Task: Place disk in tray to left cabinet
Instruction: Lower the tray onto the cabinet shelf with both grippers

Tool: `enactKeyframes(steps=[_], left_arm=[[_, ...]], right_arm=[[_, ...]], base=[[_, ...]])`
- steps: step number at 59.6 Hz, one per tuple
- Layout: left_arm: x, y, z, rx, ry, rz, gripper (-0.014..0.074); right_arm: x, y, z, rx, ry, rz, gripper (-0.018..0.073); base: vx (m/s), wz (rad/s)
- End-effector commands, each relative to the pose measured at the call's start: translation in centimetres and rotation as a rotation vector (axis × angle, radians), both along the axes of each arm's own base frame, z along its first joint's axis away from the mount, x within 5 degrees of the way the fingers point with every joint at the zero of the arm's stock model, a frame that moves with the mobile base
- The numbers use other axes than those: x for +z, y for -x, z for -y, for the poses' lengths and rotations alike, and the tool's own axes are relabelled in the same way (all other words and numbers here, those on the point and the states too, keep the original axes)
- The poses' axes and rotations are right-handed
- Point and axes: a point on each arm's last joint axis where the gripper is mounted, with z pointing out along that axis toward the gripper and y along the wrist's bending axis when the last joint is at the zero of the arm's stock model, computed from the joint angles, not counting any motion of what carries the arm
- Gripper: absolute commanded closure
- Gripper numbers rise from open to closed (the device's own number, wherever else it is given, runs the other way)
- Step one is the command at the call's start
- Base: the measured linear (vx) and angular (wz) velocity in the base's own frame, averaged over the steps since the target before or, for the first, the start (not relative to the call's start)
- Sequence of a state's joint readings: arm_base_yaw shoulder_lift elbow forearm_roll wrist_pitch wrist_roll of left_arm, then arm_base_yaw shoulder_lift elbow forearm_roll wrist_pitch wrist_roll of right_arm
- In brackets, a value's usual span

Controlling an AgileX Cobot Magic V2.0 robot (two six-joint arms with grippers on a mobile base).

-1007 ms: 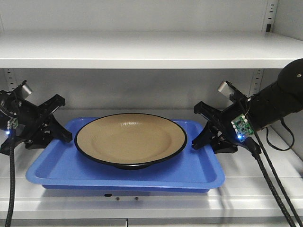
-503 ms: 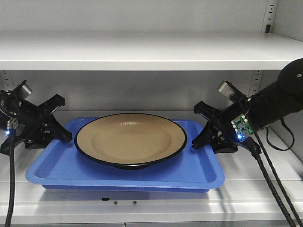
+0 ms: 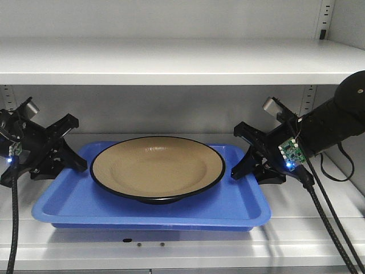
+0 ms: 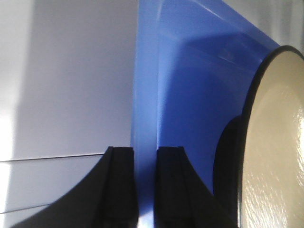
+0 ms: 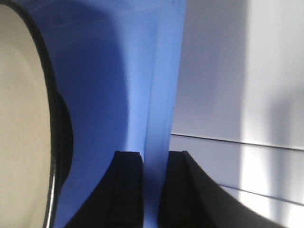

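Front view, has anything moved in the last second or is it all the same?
Nothing visibly changed. The tray with the disk is held over the same cabinet shelf, and both grippers, left and right, stay clamped on its rims.

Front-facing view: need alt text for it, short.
A blue tray carrying a tan disk is held over a white cabinet shelf, with the left gripper and right gripper closed on the rims at its two short ends. Another shelf spans the cabinet above.
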State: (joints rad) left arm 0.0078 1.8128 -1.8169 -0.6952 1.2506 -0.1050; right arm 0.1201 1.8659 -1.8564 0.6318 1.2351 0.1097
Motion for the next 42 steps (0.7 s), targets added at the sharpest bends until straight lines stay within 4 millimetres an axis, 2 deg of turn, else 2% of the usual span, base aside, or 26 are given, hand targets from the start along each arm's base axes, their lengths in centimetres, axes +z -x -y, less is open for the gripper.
enactKeyframes(steps=[1, 12, 30, 42], left_arm=[[4.1, 1.4, 1.2, 0.010, 0.127, 0.123, 0.0597], [3.2, 0.2, 1.1, 0.042, 0.132, 0.124, 0.0597], [1.9, -2.2, 0.6, 0.145, 0.141, 0.185, 0.0595], [0.0, -3.7, 0.5, 0.176, 0.139, 0.165, 0.0589]], right_arm=[[4.3, 1.2, -0.8, -0.008, -0.118, 0.149, 0.0563], [4.2, 0.4, -0.7, -0.052, -0.129, 0.186, 0.0563], [1.8, -2.2, -0.7, -0.082, -0.105, 0.241, 0.0560], [0.3, -3.7, -0.7, -0.126, -0.105, 0.249, 0.0554]], base=[[0.00, 0.00], [0.00, 0.00], [0.00, 0.00], [0.00, 0.00]])
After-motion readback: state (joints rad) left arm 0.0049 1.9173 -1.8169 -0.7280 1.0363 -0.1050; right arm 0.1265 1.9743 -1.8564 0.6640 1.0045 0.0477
